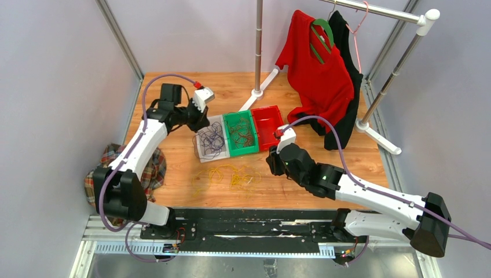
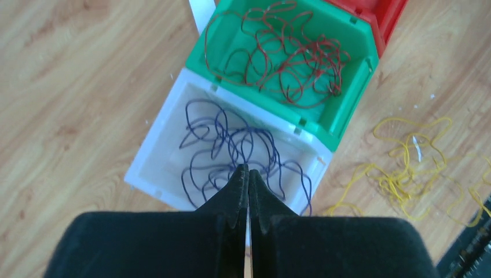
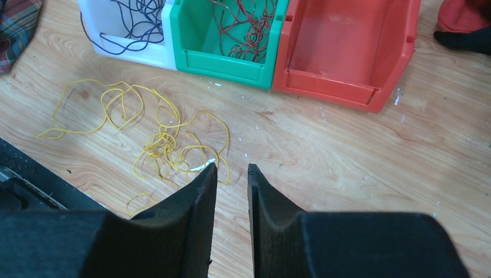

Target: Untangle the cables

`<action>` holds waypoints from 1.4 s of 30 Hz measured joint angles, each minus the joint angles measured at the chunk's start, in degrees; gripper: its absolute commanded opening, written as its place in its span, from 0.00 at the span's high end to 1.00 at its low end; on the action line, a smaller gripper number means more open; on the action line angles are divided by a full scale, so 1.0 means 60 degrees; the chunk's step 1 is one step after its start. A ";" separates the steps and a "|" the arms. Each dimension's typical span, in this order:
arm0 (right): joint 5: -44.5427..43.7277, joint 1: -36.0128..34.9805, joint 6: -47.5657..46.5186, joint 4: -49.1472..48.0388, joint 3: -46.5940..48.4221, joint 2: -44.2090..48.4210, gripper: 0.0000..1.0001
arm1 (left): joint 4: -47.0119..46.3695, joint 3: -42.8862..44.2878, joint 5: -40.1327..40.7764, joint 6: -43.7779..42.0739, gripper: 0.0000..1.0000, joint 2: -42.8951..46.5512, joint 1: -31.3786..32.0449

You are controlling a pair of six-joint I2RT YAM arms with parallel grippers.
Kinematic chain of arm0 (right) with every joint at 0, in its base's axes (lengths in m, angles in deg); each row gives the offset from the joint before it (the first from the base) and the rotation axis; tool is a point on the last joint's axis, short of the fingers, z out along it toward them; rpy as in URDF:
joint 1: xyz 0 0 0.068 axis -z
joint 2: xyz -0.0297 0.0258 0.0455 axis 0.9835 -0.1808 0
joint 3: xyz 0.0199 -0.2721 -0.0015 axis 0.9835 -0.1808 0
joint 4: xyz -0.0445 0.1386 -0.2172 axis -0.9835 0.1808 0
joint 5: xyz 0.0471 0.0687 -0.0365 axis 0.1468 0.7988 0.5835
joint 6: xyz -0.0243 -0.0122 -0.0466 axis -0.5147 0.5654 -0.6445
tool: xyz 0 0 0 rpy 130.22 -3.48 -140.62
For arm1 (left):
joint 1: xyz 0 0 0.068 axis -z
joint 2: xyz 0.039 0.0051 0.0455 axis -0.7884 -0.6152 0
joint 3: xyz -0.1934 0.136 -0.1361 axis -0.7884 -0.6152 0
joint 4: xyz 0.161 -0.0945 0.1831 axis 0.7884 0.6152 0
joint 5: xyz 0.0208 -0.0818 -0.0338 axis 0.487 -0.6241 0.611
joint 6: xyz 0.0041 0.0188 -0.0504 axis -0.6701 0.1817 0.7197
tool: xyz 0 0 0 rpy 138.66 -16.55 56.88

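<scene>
**Two robot grippers near sorted wire bins**

The left gripper [image 2: 249, 169] was closed, its tips well above thin dark purple wires [image 2: 231, 142] in a white plastic bin [image 2: 151, 157]. Beyond the tips, red-brown wires [image 2: 289, 58] filled a green plastic bin [image 2: 347, 113]. The right gripper [image 3: 231, 168] stood slightly parted and held nothing. Loose yellow wires [image 3: 168, 139] lay on the wooden table [image 3: 347, 162] just ahead-left of its fingers.

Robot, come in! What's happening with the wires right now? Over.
Left gripper shut, over purple cables in the white bin. Right gripper part open, empty, by yellow cables loose on the table. Nothing blocking.
</scene>
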 measured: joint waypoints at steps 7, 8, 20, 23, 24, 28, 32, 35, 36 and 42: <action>-0.0015 0.0000 0.0066 -0.0015 -0.0229 0.0335 0.73 | -0.1468 0.0051 0.1486 0.0226 0.99 -0.0863 0.0940; -0.0018 0.0000 0.0076 -0.0015 -0.0259 0.0401 0.72 | -0.1563 0.0098 0.1679 0.0251 0.99 -0.1104 0.0987; -0.0120 0.0007 0.0219 -0.0007 -0.0321 0.0546 0.52 | -0.0120 0.0492 0.1767 0.0681 0.10 -0.0073 -0.0182; -0.0117 0.0007 0.0215 -0.0007 -0.0321 0.0539 0.52 | -0.0127 -0.0018 0.1395 0.1217 0.10 0.0634 -0.1115; -0.0117 0.0007 0.0215 -0.0007 -0.0321 0.0528 0.52 | -0.0135 -0.0313 0.1300 0.1341 0.12 0.0801 -0.1290; -0.0113 0.0007 0.0219 -0.0007 -0.0321 0.0484 0.53 | -0.0138 -0.1330 0.0911 0.1596 0.32 0.0714 -0.1326; -0.0109 0.0007 0.0237 -0.0011 -0.0393 0.0514 0.54 | -0.0113 -0.1741 0.0321 0.1457 0.53 0.0029 -0.1479; -0.0109 0.0011 0.0240 -0.0011 -0.0481 0.0543 0.54 | -0.0248 -0.1800 -0.0106 0.0969 0.57 -0.0248 -0.1763; -0.0109 0.0011 0.0240 -0.0011 -0.0484 0.0546 0.54 | -0.0295 -0.1803 -0.0226 0.0765 0.57 -0.0299 -0.1876; -0.0109 0.0011 0.0251 -0.0011 -0.0484 0.0557 0.55 | -0.0484 -0.1803 -0.0710 0.0036 0.57 -0.0871 -0.2047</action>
